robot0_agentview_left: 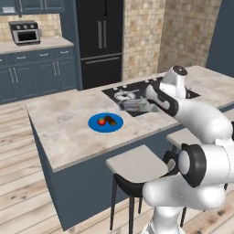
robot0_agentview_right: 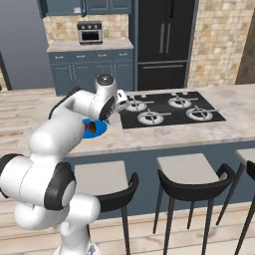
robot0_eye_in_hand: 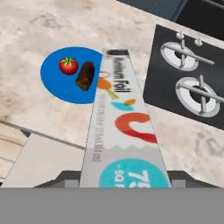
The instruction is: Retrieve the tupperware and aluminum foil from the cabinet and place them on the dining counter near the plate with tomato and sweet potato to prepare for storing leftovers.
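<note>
Overhead, a white robot arm holds a foil box [robot0_eye_in_hand: 124, 131] above the dining counter [robot0_agentview_left: 64, 128], a beige marbled stone top on a dark blue base. The claw [robot0_eye_in_hand: 124, 181] grips the box by its teal end, the jaws partly spread against its sides; in the left base view the box [robot0_agentview_left: 136, 106] hangs just above the front left corner of the black gas cooktop [robot0_agentview_left: 123, 91], apart from the stone. A round blue plate [robot0_agentview_left: 106, 122] lies on the counter just beside the box's far end, carrying a red tomato [robot0_eye_in_hand: 68, 65] and a brown sweet potato [robot0_eye_in_hand: 85, 75]. Black lettering along the box reads "Aluminum Foil"; beneath it come orange and teal marks and a line of small print too fine to read, and the teal disc near the claw shows white digits, seemingly "75", cut off at the edge. Black stools with pale seats [robot0_agentview_right: 191, 169] stand along the counter's near side on a light wood floor. Behind are dark blue cabinets, a black refrigerator [robot0_agentview_right: 162, 42], tan tiled walls and a small toaster oven [robot0_agentview_right: 90, 32] on the wall counter.
</note>
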Robot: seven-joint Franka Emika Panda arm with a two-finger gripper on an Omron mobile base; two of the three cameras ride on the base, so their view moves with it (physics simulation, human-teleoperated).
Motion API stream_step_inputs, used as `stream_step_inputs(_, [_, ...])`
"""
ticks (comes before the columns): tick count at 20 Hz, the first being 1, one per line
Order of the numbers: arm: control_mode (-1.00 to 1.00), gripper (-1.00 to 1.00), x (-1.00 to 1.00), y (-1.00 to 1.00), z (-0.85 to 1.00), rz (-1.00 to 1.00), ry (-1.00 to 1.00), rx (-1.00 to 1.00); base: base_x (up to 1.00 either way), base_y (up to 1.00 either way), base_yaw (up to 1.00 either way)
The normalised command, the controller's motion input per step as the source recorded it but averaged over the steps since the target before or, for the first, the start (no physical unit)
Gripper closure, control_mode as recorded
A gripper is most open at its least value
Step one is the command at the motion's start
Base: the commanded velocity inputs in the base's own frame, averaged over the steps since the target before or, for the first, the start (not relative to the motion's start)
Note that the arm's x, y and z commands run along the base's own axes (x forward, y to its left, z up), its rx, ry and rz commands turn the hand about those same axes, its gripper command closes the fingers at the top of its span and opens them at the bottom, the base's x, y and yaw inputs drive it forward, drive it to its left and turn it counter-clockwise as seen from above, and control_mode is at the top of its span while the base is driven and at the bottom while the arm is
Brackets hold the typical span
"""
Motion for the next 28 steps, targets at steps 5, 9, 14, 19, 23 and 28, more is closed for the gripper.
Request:
stream_step_inputs(5, [-1.0, 1.0, 0.45, -0.05, -0.32, -0.15, 0.0, 0.0, 0.0, 0.0, 0.0])
stream_step_inputs(9, [-1.0, 1.0, 0.5, -0.01, -0.4, -0.05, 0.0, 0.0, 0.0, 0.0, 0.0])
stream_step_inputs(14, [-1.0, 1.0, 0.54, 0.0, -0.51, 0.0, 0.03, 0.02, 0.0, 0.0, 0.0])
stream_step_inputs(19, [-1.0, 1.0, 0.53, 0.0, -0.54, 0.0, 0.06, 0.04, 0.0, 0.0, 0.0])
stream_step_inputs(23, [-1.0, 1.0, 0.53, 0.0, -0.52, 0.0, 0.06, 0.04, 0.0, 0.0, 0.0])
stream_step_inputs(28, [-1.0, 1.0, 0.54, 0.0, -0.49, 0.0, 0.06, 0.04, 0.0, 0.0, 0.0])
